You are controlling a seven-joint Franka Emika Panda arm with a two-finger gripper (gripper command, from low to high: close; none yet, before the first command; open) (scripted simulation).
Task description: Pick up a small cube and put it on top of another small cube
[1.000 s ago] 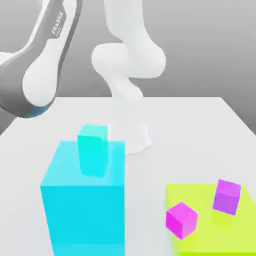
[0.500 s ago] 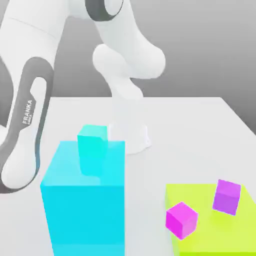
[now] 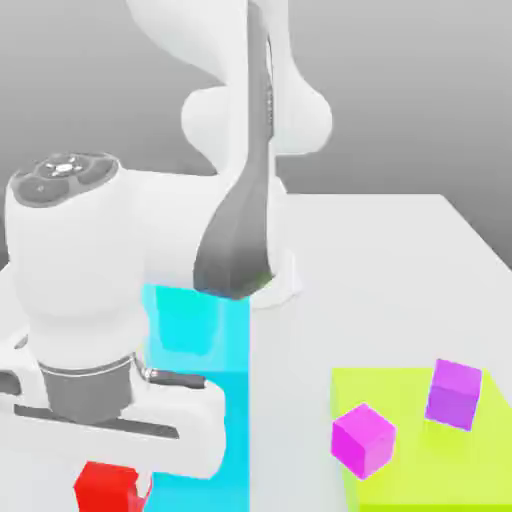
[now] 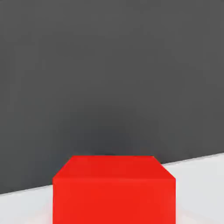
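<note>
The red cube (image 3: 107,487), near the table's (image 3: 400,270) front edge, is apparently clamped in the closed gripper (image 3: 110,478); rigid and light, it is best held by opposite flat faces.

Bright, even, shadowless simulator light; soft-edged render.

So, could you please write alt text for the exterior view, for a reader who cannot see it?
A white robot arm's hand hangs low at the exterior view's left, directly over a small red cube and in front of a tall cyan block. On the right, one magenta cube and one purple cube rest on a flat lime-green slab on the white table.
</note>
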